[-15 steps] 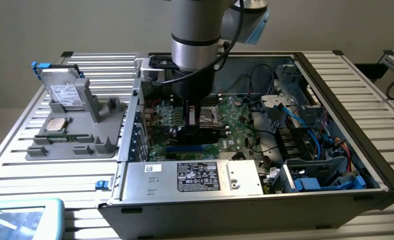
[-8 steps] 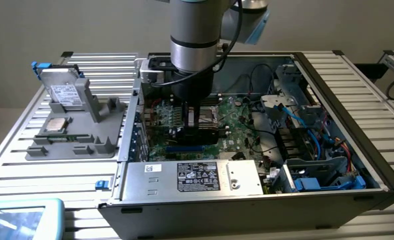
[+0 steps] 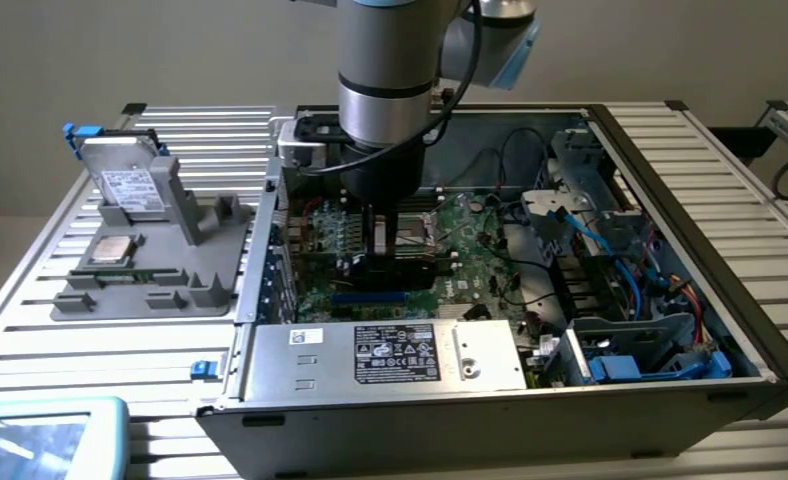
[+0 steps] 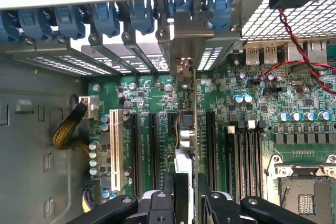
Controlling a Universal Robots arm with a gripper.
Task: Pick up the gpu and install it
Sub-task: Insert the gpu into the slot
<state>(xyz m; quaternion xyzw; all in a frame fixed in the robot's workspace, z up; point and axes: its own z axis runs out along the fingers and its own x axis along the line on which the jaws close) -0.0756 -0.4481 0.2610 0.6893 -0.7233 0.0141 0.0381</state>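
The gpu [image 4: 186,121] stands on edge inside the open computer case [image 3: 661,140], its thin green board and black cooler seen end-on. My gripper [image 4: 188,192] is shut on it, one black finger on each face. The card sits over the motherboard [image 4: 252,108], in line with the black expansion slots [image 4: 210,140], and its metal bracket end reaches the rear slot openings. Whether its edge is seated in a slot is hidden. In the exterior view my gripper [image 3: 391,262] hangs straight down over the green board, with the gpu [image 3: 414,268] dark between the fingers.
A grey fixture tray [image 3: 141,290] at the exterior view's left holds a silver hard drive [image 3: 127,185] and a processor [image 3: 114,250]. The power supply [image 3: 381,355] lies along the case's near side. Nearby are blue cables [image 3: 634,260], a white slot [image 4: 114,150], a yellow cable bundle [image 4: 65,129] and the processor socket [image 4: 304,192].
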